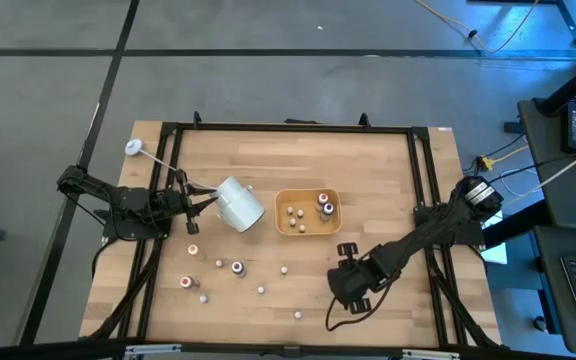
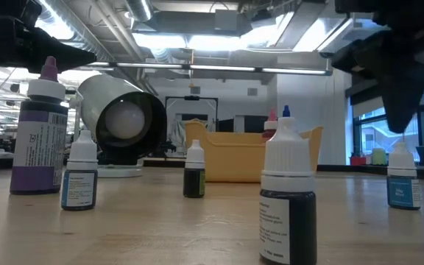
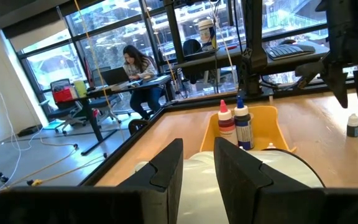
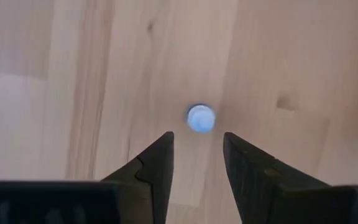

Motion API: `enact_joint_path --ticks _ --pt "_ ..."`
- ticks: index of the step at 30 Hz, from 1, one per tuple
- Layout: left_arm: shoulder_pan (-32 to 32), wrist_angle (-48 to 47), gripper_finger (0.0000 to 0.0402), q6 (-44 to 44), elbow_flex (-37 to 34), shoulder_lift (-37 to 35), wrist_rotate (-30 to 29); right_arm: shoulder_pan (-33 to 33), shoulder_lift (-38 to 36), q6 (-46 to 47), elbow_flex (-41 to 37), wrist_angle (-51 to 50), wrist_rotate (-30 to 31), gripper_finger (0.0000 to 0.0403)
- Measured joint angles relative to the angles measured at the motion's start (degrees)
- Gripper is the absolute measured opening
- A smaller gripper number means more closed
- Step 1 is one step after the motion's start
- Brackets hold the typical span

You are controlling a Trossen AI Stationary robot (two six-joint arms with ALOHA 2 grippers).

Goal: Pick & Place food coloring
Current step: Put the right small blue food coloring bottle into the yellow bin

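White-capped, the upright bottle point(image 4: 200, 118) stood on the table point(image 4: 278, 56) directly below the right gripper point(image 4: 197, 155), whose 2 fingers were parted with nothing between them. The left gripper point(image 3: 197, 163) was clamped on the white lamp point(image 1: 238, 203), farther off.

Wooden table point(image 1: 368, 160) – orange tray point(image 1: 308, 229), scattered food coloring bottles point(image 1: 237, 268)

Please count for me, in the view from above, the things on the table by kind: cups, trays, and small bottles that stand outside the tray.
Cups: 0
Orange tray: 1
Small bottles outside the tray: 8
Total: 9
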Motion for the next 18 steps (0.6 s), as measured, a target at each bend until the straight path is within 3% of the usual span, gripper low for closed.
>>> enact_joint_path --ticks 18 --pt "0.00 -0.07 0.0088 0.03 0.01 0.00 -0.15 -1.77 3.04 -6.34 0.02 2.64 -1.28 0.0141"
